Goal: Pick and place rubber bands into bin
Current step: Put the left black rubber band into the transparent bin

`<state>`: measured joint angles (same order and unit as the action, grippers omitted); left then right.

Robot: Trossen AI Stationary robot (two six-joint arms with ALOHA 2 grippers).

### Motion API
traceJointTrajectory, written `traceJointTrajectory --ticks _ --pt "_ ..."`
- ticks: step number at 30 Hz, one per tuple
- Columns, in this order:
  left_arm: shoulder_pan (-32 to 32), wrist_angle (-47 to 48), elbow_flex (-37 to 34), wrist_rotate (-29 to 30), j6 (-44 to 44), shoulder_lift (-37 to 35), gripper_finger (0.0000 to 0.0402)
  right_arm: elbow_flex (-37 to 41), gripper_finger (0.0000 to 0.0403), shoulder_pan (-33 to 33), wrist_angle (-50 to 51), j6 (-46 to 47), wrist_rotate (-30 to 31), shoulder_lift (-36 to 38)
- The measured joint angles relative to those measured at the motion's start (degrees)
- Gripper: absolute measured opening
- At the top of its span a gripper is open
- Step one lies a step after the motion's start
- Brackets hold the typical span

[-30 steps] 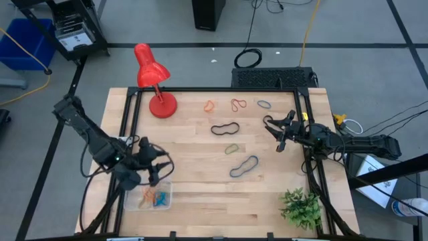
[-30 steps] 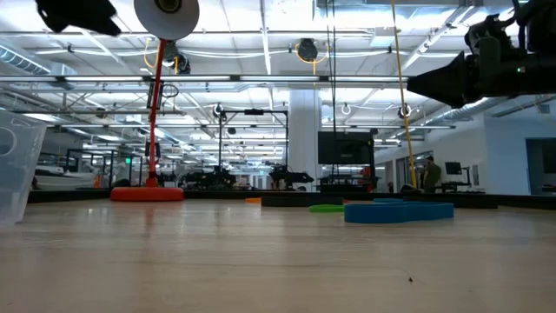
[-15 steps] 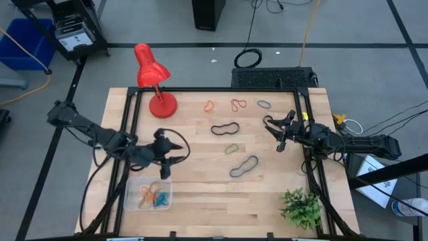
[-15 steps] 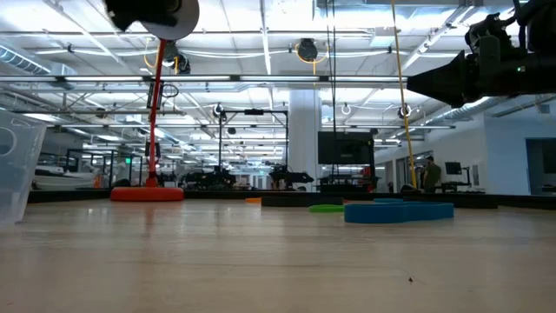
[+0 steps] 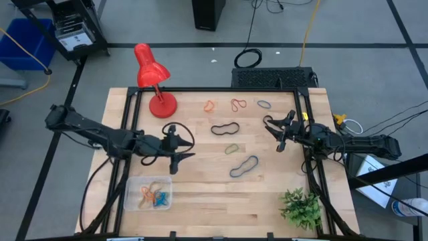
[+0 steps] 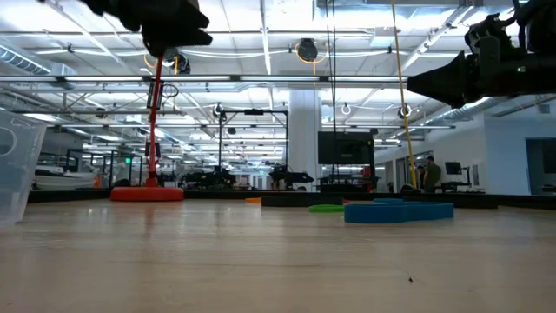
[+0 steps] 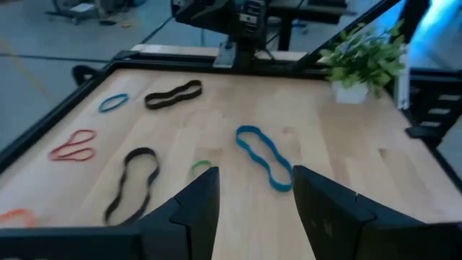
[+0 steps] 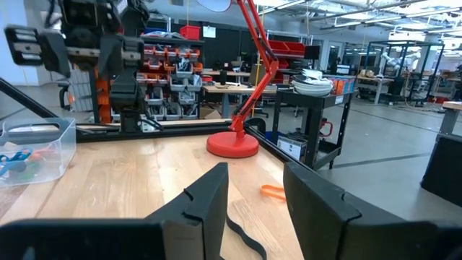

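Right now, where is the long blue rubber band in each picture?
High view: the long blue rubber band lies right of the table's centre.
Low view: right of centre, flat on the wood.
Left wrist view: mid-picture, beyond the dark fingers.
Right wrist view: not in it.
Shared landmark: the red desk lamp, absent only from the left wrist view.

Seen past two open dark fingers [image 8: 209, 198]: red lamp base [image 8: 232, 144] on the wooden table [image 8: 130, 180], orange band [image 8: 272, 191] just beyond, black band [image 8: 242, 238] between the fingers. Clear bin [image 8: 40, 148] holding coloured bands [image 8: 16, 157] nearby; other arm [image 8: 108, 68] behind it.
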<state>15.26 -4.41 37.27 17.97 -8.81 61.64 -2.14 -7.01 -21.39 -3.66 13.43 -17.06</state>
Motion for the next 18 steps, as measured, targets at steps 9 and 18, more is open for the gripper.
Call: traceJointTrajectory --ticks 9,18 --pt "-3.6 -14.5 -10.3 -1.5 0.2 0.0 0.0182 0.0 0.0130 0.0 0.4 0.0 0.0 0.0" --pt "-4.8 -17.2 -12.1 -1.4 -1.3 -0.1 0.0182 0.0 0.0130 0.0 0.5 0.0 0.0 0.0"
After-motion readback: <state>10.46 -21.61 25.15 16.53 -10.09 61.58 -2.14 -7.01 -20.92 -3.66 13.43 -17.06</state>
